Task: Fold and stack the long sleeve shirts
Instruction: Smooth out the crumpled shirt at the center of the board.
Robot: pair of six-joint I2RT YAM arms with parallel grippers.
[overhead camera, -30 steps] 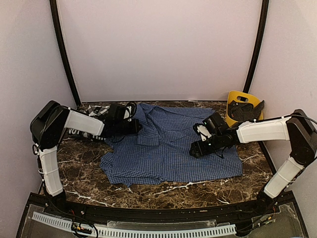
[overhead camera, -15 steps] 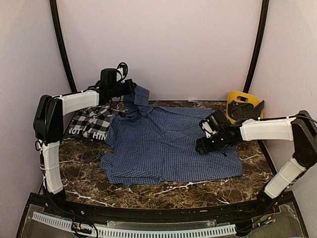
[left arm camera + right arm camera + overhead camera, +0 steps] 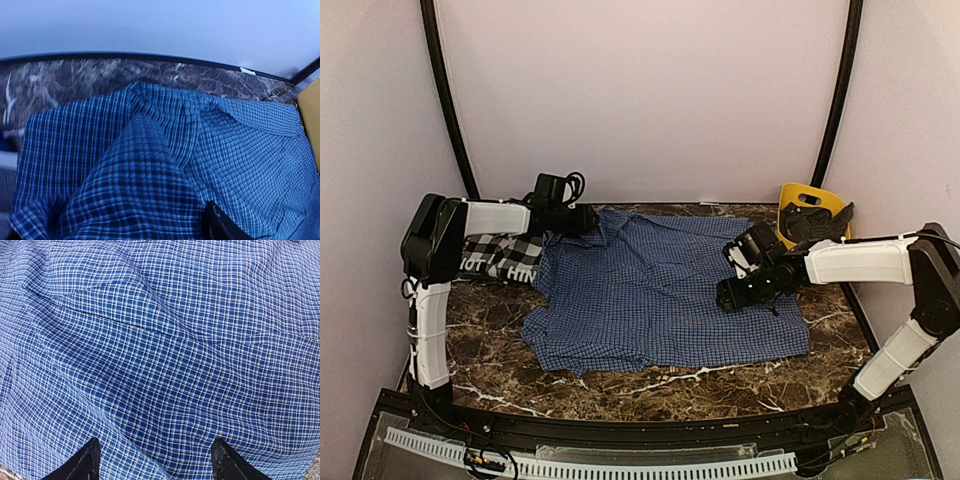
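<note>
If your left gripper, whose opening I cannot tell, snags the blue shirt, the cloth may bunch; the right gripper stands wide.

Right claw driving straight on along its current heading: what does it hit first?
The blue checked shirt; it fills the wrist view ahead of the right claw. Gap to the cloth is unclear.

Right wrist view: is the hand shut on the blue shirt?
No, the right hand is open, its two black tips standing wide apart over the blue shirt with no cloth pinched between them.
</note>
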